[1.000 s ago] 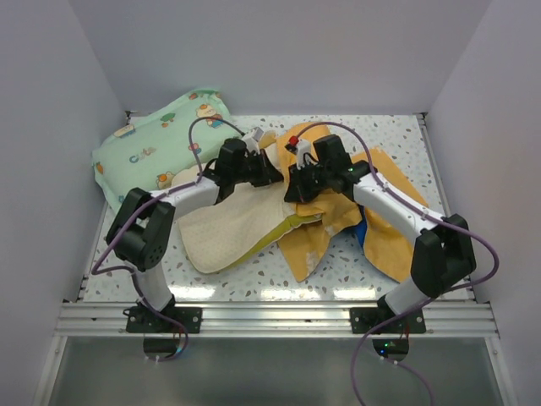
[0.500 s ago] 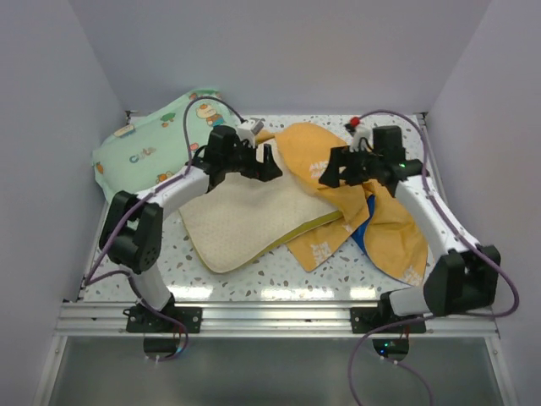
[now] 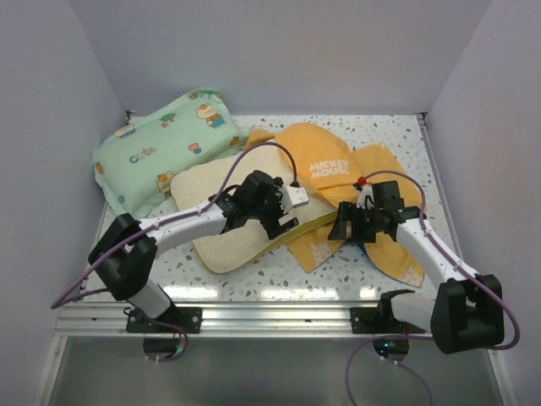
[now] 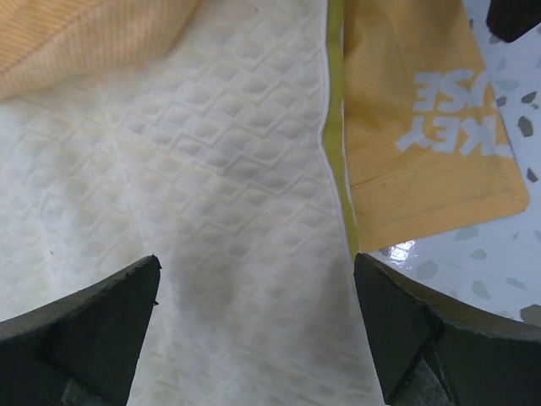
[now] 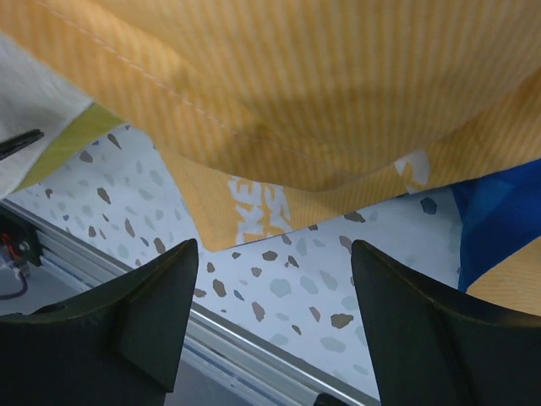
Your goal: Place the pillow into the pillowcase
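Note:
The cream quilted pillow [image 3: 207, 211] lies flat left of centre, its yellow-green edge [image 4: 336, 127] running along its right side. The orange pillowcase [image 3: 325, 165] with white lettering is spread to its right and covers the pillow's far right end. Whether that end is inside the case I cannot tell. A blue part [image 5: 499, 220] of the case shows at the right. My left gripper [image 3: 283, 216] hovers open over the pillow's [image 4: 211, 169] right edge, holding nothing. My right gripper [image 3: 342, 228] stands open above bare table by the pillowcase's [image 5: 321, 85] near edge.
A mint-green cartoon-print pillow [image 3: 161, 144] lies at the far left against the wall. White walls close in the speckled table [image 3: 279, 279] on three sides. An aluminium rail [image 3: 270, 317] runs along the near edge, close under my right gripper.
Both grippers went from shut to open and let go of the cloth. Both arms drew back toward the near side. The pillowcase now lies flatter.

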Robot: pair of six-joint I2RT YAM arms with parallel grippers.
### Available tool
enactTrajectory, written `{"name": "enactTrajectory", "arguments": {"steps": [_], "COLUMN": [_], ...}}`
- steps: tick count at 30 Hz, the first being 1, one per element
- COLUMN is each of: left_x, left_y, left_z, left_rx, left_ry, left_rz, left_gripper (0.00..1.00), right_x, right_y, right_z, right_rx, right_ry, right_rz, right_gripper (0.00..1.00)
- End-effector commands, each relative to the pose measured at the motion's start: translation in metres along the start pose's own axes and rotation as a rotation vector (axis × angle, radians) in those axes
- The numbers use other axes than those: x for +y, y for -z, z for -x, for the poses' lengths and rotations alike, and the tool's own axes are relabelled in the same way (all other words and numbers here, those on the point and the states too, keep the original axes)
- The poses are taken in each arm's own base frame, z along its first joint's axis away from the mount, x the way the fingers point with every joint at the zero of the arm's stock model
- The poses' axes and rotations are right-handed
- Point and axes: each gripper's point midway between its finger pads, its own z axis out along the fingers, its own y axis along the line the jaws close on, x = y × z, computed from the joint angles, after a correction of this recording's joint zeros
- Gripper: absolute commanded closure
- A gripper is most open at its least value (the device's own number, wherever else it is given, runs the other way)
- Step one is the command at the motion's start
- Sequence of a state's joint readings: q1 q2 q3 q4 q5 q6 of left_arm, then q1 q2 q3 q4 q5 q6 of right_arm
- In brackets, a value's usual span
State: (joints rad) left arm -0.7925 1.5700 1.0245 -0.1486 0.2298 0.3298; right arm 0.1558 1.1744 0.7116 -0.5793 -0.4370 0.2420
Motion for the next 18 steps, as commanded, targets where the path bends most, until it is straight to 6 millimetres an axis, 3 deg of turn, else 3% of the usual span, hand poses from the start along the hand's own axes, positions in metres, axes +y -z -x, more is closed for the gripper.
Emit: {"name": "enactTrajectory", "arguments": {"steps": [1, 2, 6, 9, 14, 16, 18], "left_x": [0.014, 0.012, 0.007, 0.006, -0.008, -0.013, -0.011], "left_y": [-0.012, -0.016, -0.036, -0.044, -0.047, -0.049, -0.055], "left_z": [0.004, 0.000, -0.020, -0.024, -0.018, -0.017, -0.016], "left_rx": [-0.023, -0.015, 0.041, 0.038, -0.002, -0.010, -0.009], "left_ry": [-0.098, -0.110, -0.141, -0.147, -0.099, -0.055, -0.020], "left_rz": [0.079, 0.079, 0.052, 0.048, -0.027, -0.056, -0.064], "left_gripper": [0.00, 0.00, 0.00, 0.00, 0.07, 0.10, 0.21], "right_x": [-0.003, -0.004, -0.011, -0.023, -0.020, -0.016, -0.010], "right_y": [-0.007, -0.010, -0.025, -0.038, -0.055, -0.061, -0.069], "right_z": [0.009, 0.009, -0.011, -0.015, -0.002, 0.002, 0.005], "right_rx": [-0.062, -0.072, -0.070, -0.112, -0.130, -0.131, -0.125], "right_ry": [-0.145, -0.173, -0.341, -0.325, -0.296, -0.291, -0.278], "right_rz": [-0.030, -0.028, -0.034, -0.074, -0.080, -0.067, -0.045], "right_gripper": [0.24, 0.19, 0.19, 0.27, 0.55, 0.73, 0.92]}}
